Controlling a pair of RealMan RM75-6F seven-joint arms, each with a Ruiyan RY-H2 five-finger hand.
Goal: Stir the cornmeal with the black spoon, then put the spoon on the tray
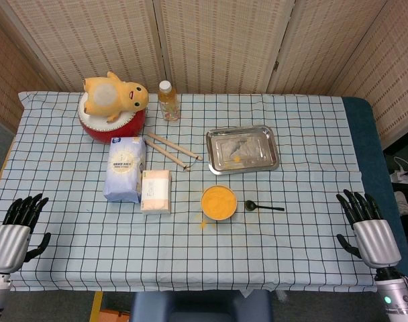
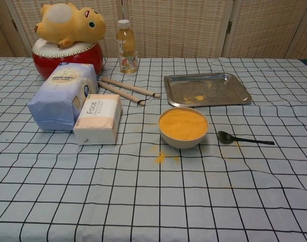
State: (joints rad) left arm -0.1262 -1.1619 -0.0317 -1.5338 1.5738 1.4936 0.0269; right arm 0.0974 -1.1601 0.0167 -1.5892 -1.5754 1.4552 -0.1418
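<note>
Checked tablecloth: 1 cornmeal bowl, 1 black spoon, 1 tray; left hand, right hand seemingly empty, fingers spread.

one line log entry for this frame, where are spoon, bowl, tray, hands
phase: not started | black spoon: on cloth right of cornmeal bowl | tray: behind bowl, no spoon | left hand: open, idle | right hand: open, idle
</note>
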